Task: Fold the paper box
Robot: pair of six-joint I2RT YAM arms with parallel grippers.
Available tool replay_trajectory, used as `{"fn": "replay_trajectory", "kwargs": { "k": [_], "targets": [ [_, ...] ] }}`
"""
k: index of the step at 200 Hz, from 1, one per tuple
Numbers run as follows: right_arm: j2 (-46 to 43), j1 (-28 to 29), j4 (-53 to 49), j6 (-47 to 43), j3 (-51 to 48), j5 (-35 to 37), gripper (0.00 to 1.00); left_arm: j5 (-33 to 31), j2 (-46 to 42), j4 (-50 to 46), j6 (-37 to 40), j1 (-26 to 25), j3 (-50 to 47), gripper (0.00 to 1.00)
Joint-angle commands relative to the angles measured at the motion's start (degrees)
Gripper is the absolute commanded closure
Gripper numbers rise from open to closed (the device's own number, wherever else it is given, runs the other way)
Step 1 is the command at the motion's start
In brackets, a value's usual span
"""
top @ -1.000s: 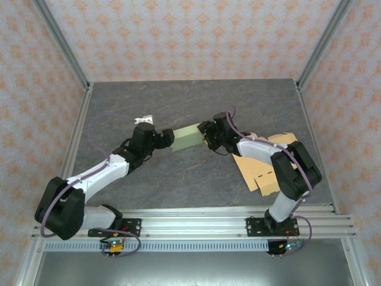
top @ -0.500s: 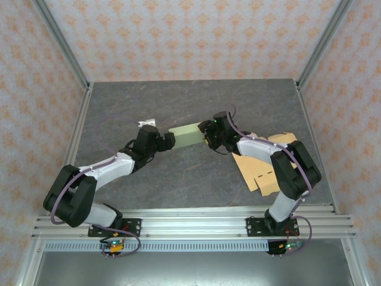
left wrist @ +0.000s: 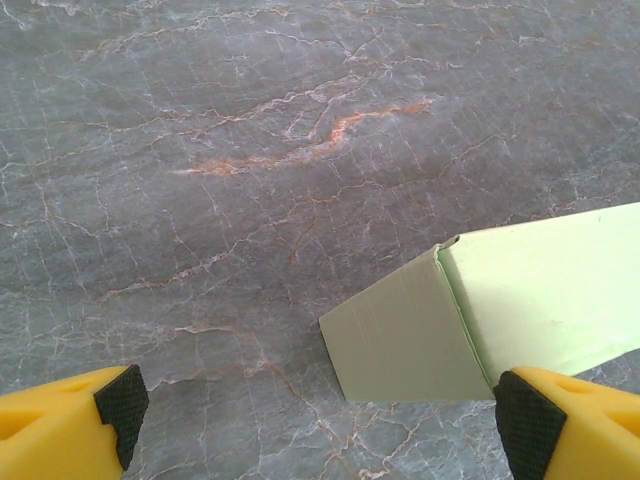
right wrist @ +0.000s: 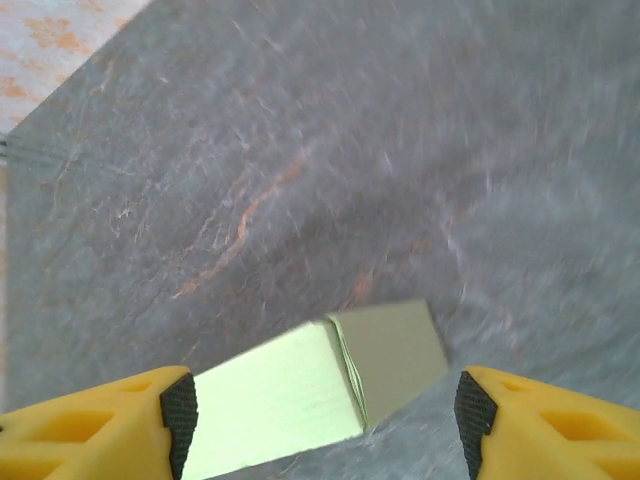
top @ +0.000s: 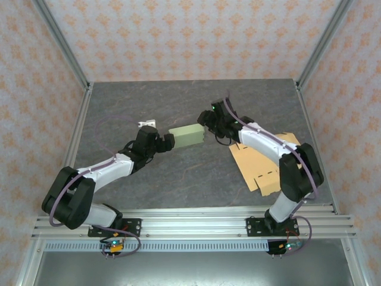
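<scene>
The paper box (top: 186, 135) is a pale green closed carton lying on the grey stone table (top: 178, 101) between both arms. My left gripper (top: 168, 142) is open at the box's left end. In the left wrist view the box (left wrist: 520, 310) lies to the right, its corner right beside the right fingertip (left wrist: 530, 425), and the left gripper (left wrist: 320, 420) holds nothing. My right gripper (top: 208, 122) hovers open just behind the box's right end. The right wrist view is blurred and shows the box (right wrist: 300, 390) low between the spread fingers of the right gripper (right wrist: 325, 420), untouched.
Flat brown cardboard blanks (top: 262, 167) lie at the right, partly under the right arm. Metal frame posts and patterned walls bound the table on three sides. A rail (top: 190, 220) runs along the near edge.
My right gripper has opened wider and pulled back from the box's right end toward the rear. The box has turned slightly. The left arm's elbow has dropped; its gripper stays at the left end.
</scene>
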Motion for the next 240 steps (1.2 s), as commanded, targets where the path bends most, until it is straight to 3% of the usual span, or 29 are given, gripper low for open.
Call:
{"fn": "replay_trajectory", "kwargs": {
  "k": [1, 23, 53, 99, 131, 193, 223, 240],
  "targets": [
    [-0.7, 0.42, -8.04, -38.3, 0.97, -2.53, 0.28, -2.0, -0.43, -5.14, 1.86, 0.0, -1.0, 0.07],
    [2.42, 0.42, -19.02, -60.24, 5.39, -9.3, 0.27, -2.43, -1.38, -5.11, 2.8, 0.03, -0.79, 0.07],
    [4.2, 0.6, -17.52, -75.53, 7.3, -7.31, 0.23, -3.04, -3.19, -6.39, 3.3, 0.03, -0.45, 0.06],
    [11.76, 0.81, -25.88, -102.86, 17.17, -16.17, 0.21, -5.41, -8.53, -10.62, 3.61, 0.14, 0.23, 0.03],
    [18.98, 2.04, -28.83, -109.42, 25.74, -21.25, 0.2, -7.46, -12.5, -13.57, 4.28, 1.09, 1.04, 0.0],
    [27.34, 4.71, -30.33, -111.63, 33.35, -19.82, 0.19, -12.28, -13.1, -18.0, 2.63, 2.99, 2.7, 0.0],
    [28.7, 6.24, -27.43, -110.73, 32.45, -17.22, 0.24, -14.95, -14.06, -21.36, -2.01, 5.87, 2.91, 0.0],
    [27.86, 6.82, -25.39, -109.86, 30.64, -16.75, 0.32, -15.14, -15.62, -23.68, -4.65, 8.21, 3.02, 0.0]
  ]
}}
